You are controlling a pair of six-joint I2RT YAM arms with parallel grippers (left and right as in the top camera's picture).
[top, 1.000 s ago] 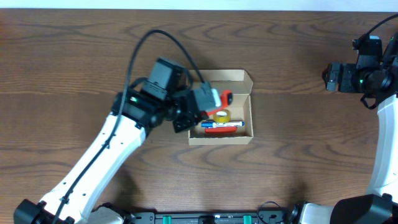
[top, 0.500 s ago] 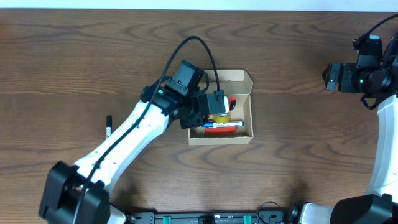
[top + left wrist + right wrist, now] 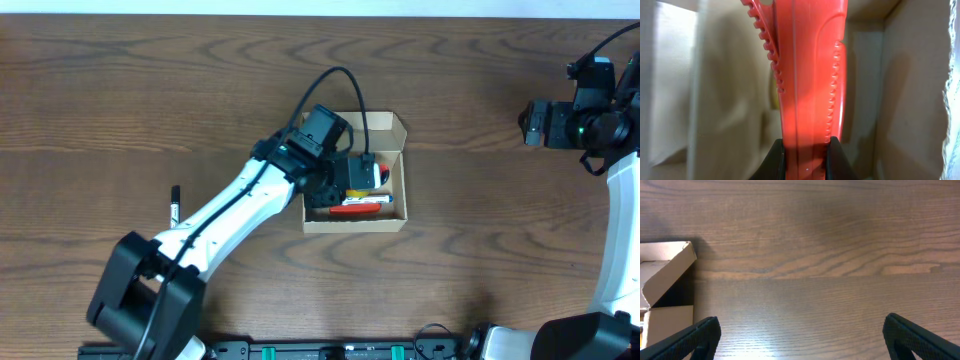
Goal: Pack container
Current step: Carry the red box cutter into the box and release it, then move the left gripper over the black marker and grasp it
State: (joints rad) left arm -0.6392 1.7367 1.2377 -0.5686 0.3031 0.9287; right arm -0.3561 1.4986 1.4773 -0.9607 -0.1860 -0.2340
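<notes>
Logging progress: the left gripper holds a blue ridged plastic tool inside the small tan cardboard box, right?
No: the ridged plastic tool in the left gripper is red, not blue; the left wrist view shows it. It is inside the tan cardboard box.

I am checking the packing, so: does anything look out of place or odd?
A black pen lies alone on the table, left of the container, not packed. Nothing looks spilled or damaged; the left gripper holds a red tool inside it.
</notes>
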